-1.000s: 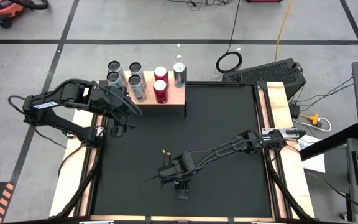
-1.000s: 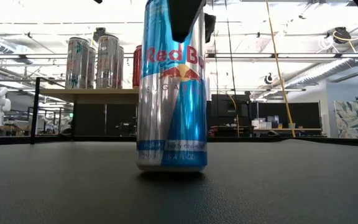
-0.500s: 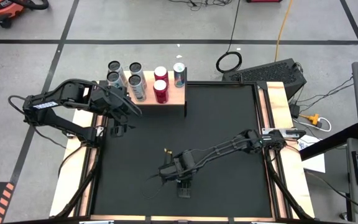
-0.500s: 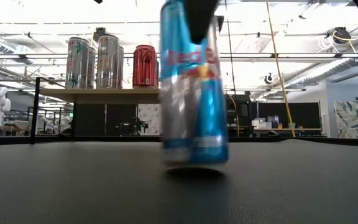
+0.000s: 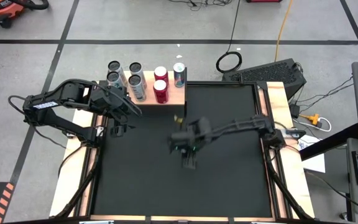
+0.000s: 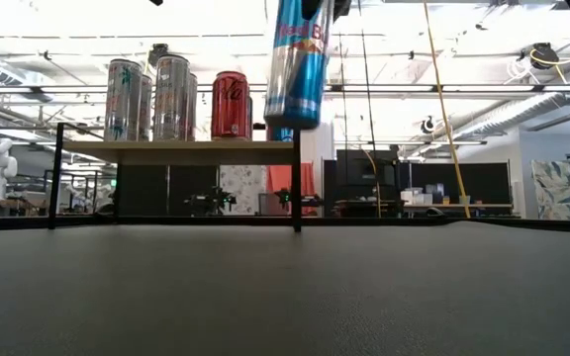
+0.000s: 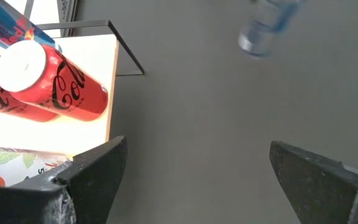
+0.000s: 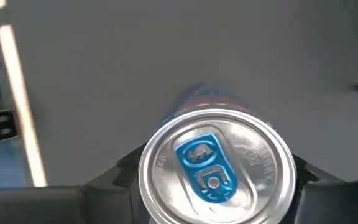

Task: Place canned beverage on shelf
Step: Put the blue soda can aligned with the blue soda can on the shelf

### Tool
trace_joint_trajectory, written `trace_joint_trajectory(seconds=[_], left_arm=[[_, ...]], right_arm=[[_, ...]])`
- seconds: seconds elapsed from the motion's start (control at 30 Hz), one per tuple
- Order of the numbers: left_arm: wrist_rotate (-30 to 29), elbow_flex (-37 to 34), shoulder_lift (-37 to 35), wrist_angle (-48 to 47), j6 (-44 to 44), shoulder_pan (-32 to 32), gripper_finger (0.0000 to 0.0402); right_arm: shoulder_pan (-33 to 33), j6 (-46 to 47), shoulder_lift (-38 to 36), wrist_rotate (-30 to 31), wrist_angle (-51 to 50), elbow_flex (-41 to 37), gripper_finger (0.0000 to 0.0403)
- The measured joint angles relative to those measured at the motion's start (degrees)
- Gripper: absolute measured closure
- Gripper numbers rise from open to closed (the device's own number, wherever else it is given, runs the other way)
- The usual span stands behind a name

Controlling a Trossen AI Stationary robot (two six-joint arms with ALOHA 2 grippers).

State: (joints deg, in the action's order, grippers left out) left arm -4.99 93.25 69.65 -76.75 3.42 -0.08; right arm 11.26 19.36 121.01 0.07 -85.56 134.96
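My right gripper (image 5: 183,135) is shut on a blue and silver can (image 6: 297,64), held above the middle of the black mat; the can's top (image 8: 216,165) fills the right wrist view, and the can shows blurred in the left wrist view (image 7: 263,28). The shelf (image 5: 178,94), a light wooden top on thin dark legs (image 6: 296,183), stands at the mat's far left. Several cans stand upright on it by their bases: silver ones (image 6: 124,99), red ones (image 6: 230,104) and a blue one (image 5: 179,73). My left gripper (image 7: 197,180) is open and empty beside the shelf's near left. My right gripper pinches the can's side wall just below its top rim (image 8: 151,155) between its two fingers (image 8: 114,180), one on each side. The fingers come from above, pointing down. The can hangs below them, slightly tilted, its bottom (image 6: 287,121) clear of the mat.
The black mat (image 5: 229,180) lies bare around the held can. The shelf's near right corner (image 7: 112,40) has free wood beside the red cans (image 7: 48,87). My left arm (image 5: 61,102) stands at the mat's left edge, next to the shelf.
My right gripper has lifted the blue and silver can off the mat and carried it up and toward the table's far edge, toward the shelf. The can stood on the mat a second ago; now it hangs clear, slightly tilted.
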Motion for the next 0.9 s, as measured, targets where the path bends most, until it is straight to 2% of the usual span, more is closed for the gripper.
trace_joint_trajectory(seconds=[0.3, 0.7, 0.9], left_arm=[[0.0, 0.0, -0.02, -0.02, -0.04, 0.0, 0.0011], [0.0, 0.0, 0.0, -0.05, -0.09, 0.0, 0.0011], [0.0, 0.0, -0.01, -0.07, -0.04, 0.0, 0.0011]], right_arm=[[-10.13, -4.76, -6.68, 6.03, 1.23, 0.02, 0.0209], [-21.27, -16.71, -7.52, 6.66, 9.27, 0.02, 0.0209], [-25.15, -17.12, -7.58, 8.83, 8.84, 0.02, 0.0209]])
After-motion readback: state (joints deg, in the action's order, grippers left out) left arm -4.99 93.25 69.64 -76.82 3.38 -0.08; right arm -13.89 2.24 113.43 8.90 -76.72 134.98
